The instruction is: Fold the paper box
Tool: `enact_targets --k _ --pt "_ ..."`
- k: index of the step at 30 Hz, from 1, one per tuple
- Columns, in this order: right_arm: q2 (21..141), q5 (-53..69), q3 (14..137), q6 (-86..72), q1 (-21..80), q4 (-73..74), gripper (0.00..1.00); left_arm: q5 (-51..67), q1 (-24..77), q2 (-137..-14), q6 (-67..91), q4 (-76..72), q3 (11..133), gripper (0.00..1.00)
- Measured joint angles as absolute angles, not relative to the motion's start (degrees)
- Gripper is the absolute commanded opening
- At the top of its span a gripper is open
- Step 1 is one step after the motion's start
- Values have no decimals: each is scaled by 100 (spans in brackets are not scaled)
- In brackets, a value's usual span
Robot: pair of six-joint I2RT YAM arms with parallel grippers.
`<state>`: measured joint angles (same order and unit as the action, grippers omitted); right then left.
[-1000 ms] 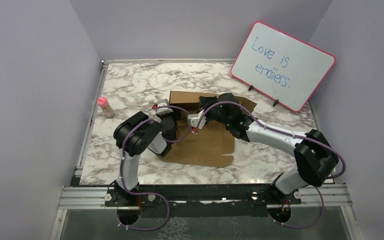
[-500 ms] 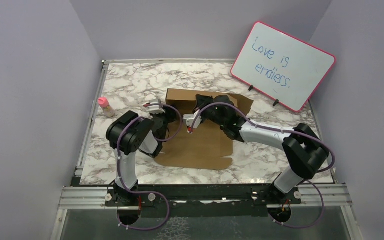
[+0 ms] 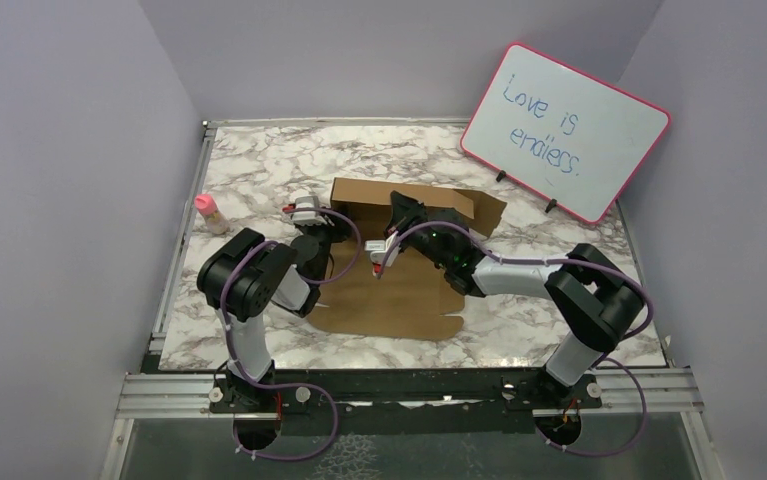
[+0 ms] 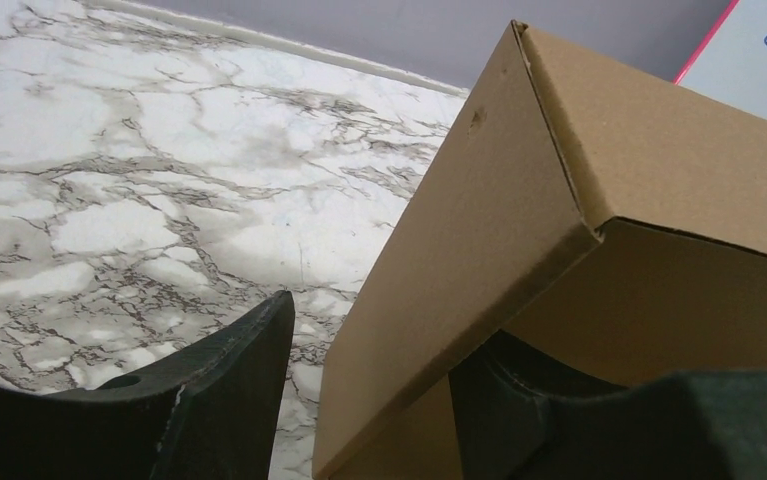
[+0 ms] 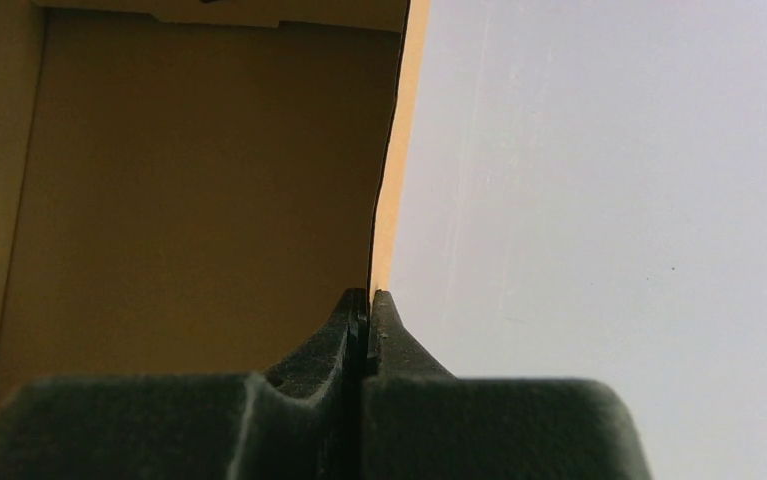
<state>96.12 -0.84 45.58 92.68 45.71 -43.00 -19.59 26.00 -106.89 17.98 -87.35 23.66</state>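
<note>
From above, I see the paper box [image 3: 399,290] part-folded in the middle of the marble table [image 3: 259,170], with lilac walls [image 3: 79,150] around it (whiteboard [image 3: 564,130] leaning at the far right). In the left wrist view, the left gripper [image 4: 384,335] has its fingers apart astride a raised box wall. In the right wrist view, the right gripper [image 5: 367,300] pinches a flap's thin edge, with bare wall behind.

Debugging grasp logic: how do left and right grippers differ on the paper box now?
Left gripper is open, jaws either side of an upright corner of the paper box; right gripper is shut, pinching a thin cardboard edge. Left gripper sits at the box's left end, right gripper nearer its middle. Both have black fingers.
</note>
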Motion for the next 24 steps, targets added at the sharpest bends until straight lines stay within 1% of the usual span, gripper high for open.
enact_targets --k 3,8,17,24 --pt "9612 -82 4556 9266 4580 -4309 1 -1959 2600 -10687 1682 -8737 2375 57" --pt "9612 -82 4552 9258 4611 -4324 1 -2097 2604 -10707 1632 -8735 2510 53" --pt "9633 -128 4547 9240 4654 -4359 1 -3050 2939 -11034 1293 -8737 2995 49" --pt "9649 -163 4558 9236 4657 -4366 1 -3603 3151 -11153 897 -8746 3146 41"
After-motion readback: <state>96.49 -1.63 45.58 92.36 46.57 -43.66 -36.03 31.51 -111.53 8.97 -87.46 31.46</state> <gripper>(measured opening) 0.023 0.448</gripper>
